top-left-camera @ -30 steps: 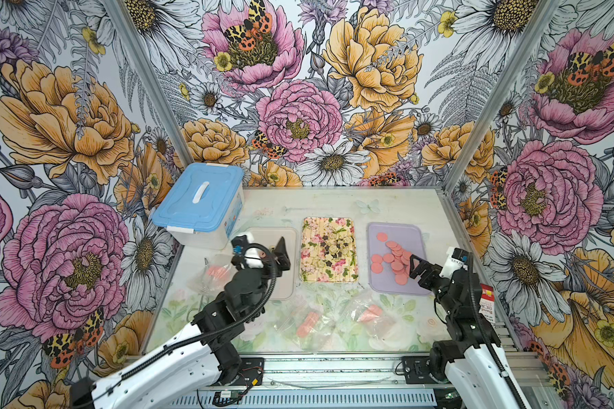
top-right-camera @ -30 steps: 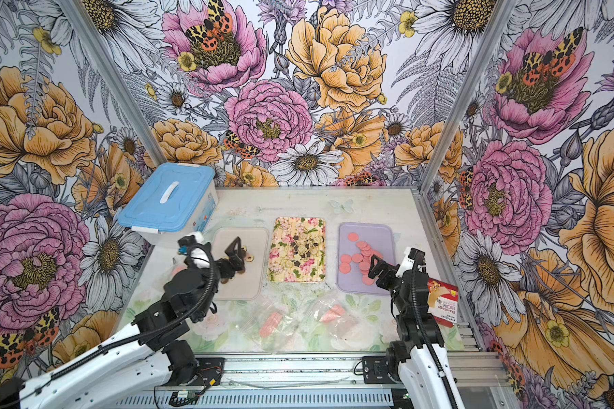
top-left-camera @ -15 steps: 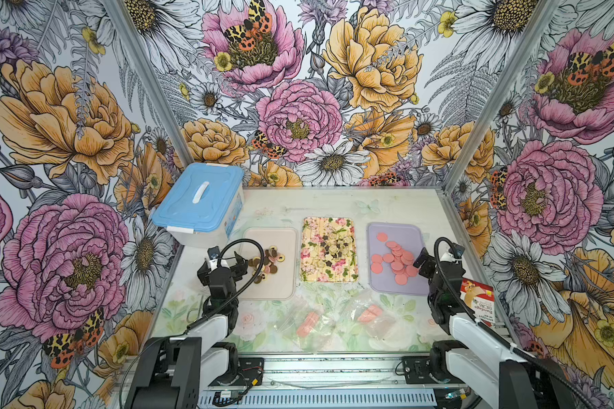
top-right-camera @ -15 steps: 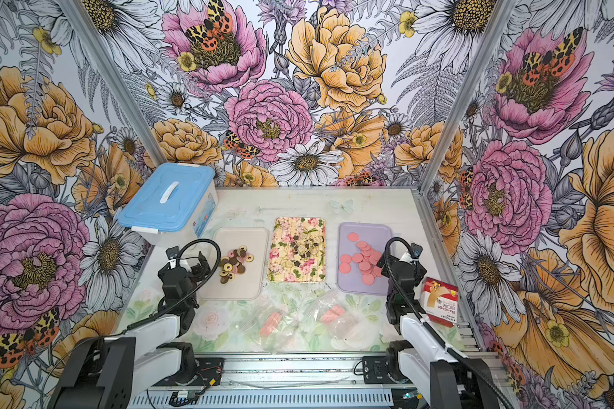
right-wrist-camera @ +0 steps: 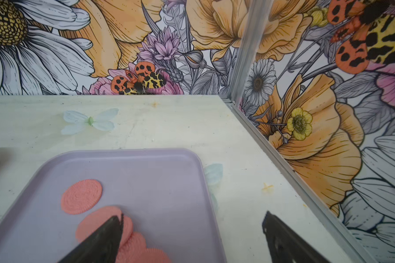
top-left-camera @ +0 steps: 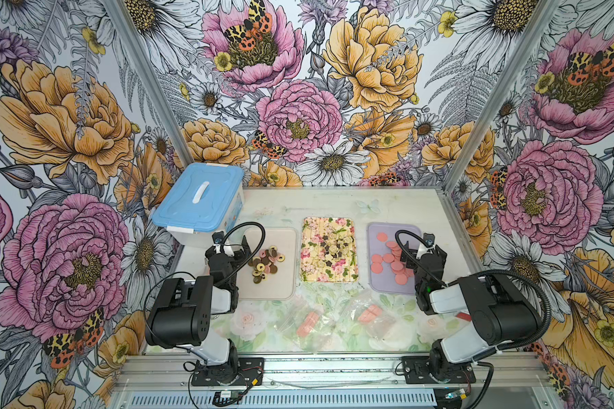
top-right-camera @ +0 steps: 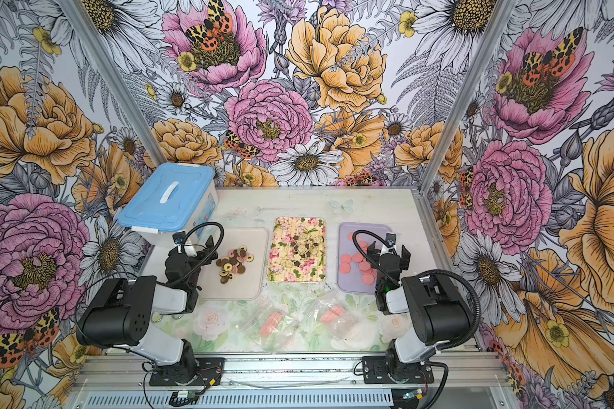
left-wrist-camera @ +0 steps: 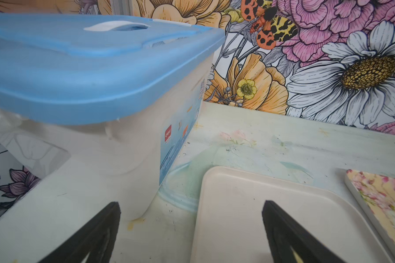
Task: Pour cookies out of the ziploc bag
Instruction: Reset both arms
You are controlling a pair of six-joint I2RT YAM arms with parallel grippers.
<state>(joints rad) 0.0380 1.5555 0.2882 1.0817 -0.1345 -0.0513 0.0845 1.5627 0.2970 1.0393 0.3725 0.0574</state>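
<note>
While end effectors apart, bare tabletop rearward

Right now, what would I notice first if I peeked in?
Three trays sit in a row: ring cookies on the beige tray, stars on the flowery tray in the middle, pink discs on the purple tray. A blue-lidded box stands in the back corner.

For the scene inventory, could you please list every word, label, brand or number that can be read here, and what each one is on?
"deli": white letters on a small red square, on the sticker on the side of the box, seen at a slant in the left wrist view.
Other print on that sticker: too small and blurred to read.
Red packet beside the right arm: mostly hidden, nothing readable.
Trays, cookies, bags: no text visible.
</note>
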